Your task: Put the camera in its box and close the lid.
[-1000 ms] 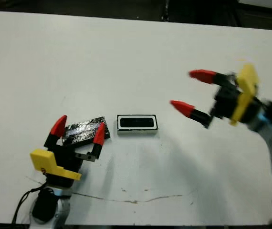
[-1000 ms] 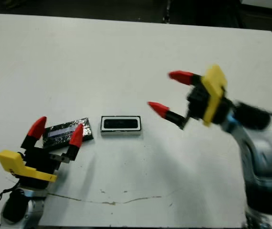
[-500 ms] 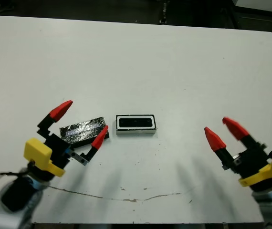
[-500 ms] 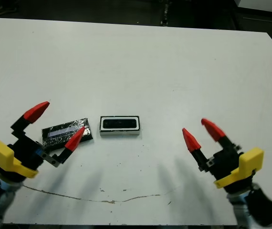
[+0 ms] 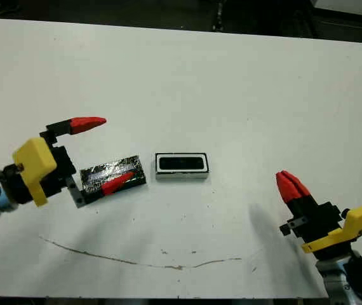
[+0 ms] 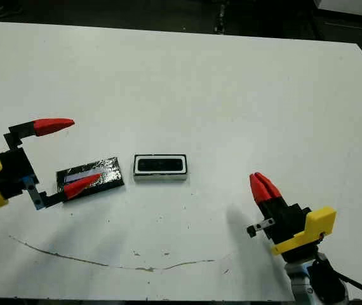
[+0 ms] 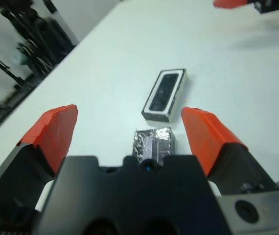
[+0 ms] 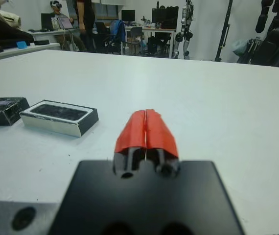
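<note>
The box (image 5: 181, 166), a small white tray with a dark rim, lies at the table's middle with the slim black camera (image 5: 181, 164) lying inside it. Just to its left lies the lid (image 5: 112, 176), a glossy speckled black panel, flat on the table. My left gripper (image 5: 118, 148) is open wide over the lid, one red finger (image 5: 117, 184) across it and the other beyond its far side. The left wrist view shows the lid (image 7: 151, 143) between those fingers and the box (image 7: 165, 93) past it. My right gripper (image 5: 284, 176) is shut on nothing at the front right, apart from the box.
A thin brown scratch line (image 5: 136, 259) runs along the table (image 5: 232, 82) near its front edge. Beyond the far edge, the right wrist view shows a person (image 8: 85, 19), desks and stands.
My right arm has drawn back from above the table to the front right and shut its fingers. My left gripper has turned and risen, still wide open over the lid. Box and lid have not moved.
</note>
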You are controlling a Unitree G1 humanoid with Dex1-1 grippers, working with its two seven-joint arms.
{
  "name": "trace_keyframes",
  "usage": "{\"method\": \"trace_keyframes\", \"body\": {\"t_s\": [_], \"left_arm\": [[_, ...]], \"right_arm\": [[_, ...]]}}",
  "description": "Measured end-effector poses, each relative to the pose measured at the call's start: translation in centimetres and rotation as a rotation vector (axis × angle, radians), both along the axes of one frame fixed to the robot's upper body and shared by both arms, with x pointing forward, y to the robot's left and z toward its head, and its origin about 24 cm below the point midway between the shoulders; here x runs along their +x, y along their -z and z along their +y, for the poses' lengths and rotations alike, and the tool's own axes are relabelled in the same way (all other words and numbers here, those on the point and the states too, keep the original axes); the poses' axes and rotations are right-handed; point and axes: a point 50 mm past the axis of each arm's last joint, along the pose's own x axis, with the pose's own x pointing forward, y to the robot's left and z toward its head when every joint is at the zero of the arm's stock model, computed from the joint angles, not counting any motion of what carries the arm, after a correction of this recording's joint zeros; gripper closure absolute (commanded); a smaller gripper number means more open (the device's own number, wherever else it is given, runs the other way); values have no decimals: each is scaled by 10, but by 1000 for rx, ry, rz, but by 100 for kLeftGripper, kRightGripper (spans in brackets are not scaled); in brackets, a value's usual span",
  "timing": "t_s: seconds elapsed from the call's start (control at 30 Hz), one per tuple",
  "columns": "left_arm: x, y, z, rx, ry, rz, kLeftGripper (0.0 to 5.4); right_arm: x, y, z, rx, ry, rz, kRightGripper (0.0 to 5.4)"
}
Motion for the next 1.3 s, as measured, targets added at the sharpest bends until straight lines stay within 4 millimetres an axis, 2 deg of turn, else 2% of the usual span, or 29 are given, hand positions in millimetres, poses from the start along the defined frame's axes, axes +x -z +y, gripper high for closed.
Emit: {"method": "trace_keyframes", "body": {"t_s": [0.23, 0.53, 1.3], "left_arm": [[14, 4, 7, 115, 45, 110, 0], [17, 21, 14, 86, -33, 265, 0], [24, 43, 20, 154, -84, 294, 0]], "right_arm": [[1, 0, 1, 0, 1, 3, 540], [1, 0, 2, 12, 4, 2, 540], [1, 0, 1, 2, -1, 4, 540]]}}
